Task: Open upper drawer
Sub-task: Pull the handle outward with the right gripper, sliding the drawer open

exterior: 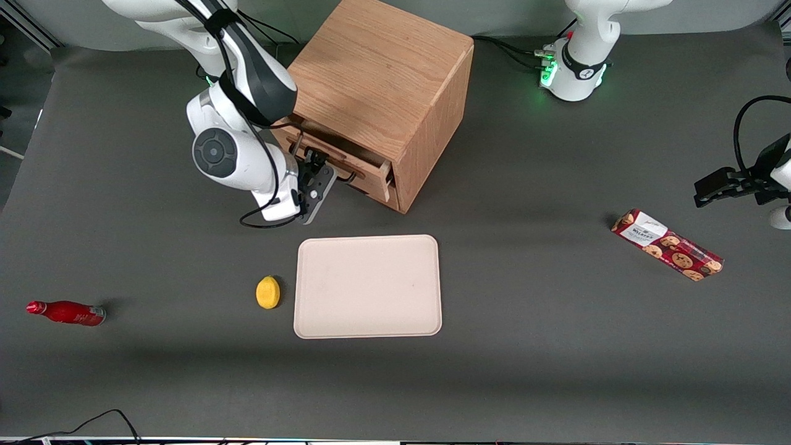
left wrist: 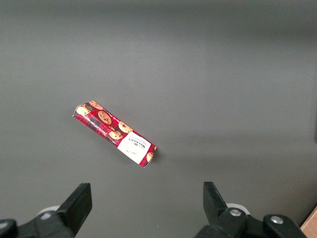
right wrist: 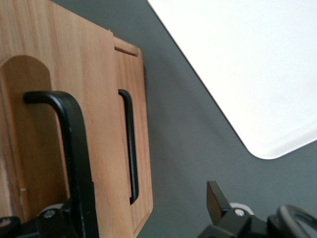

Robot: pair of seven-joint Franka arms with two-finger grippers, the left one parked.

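The light oak cabinet [exterior: 383,74] stands at the back of the table. Its upper drawer [exterior: 361,165] is pulled out a little, so its wood front [right wrist: 84,64] stands proud of the lower drawer's front [right wrist: 141,99]. My right gripper [exterior: 315,176] is in front of the upper drawer, at its thin black bar handle [right wrist: 74,148]. In the right wrist view the gripper [right wrist: 146,201] is open. The handle lies at one finger's place and hides it, and the other finger [right wrist: 216,197] stands well apart over the grey table. The lower drawer's handle [right wrist: 130,148] is untouched.
A pale rectangular tray [exterior: 368,286] lies in front of the cabinet, nearer the front camera, and shows in the right wrist view [right wrist: 247,64]. A lemon [exterior: 267,292] sits beside it. A red bottle [exterior: 67,313] lies toward the working arm's end, a cookie package [exterior: 667,245] toward the parked arm's.
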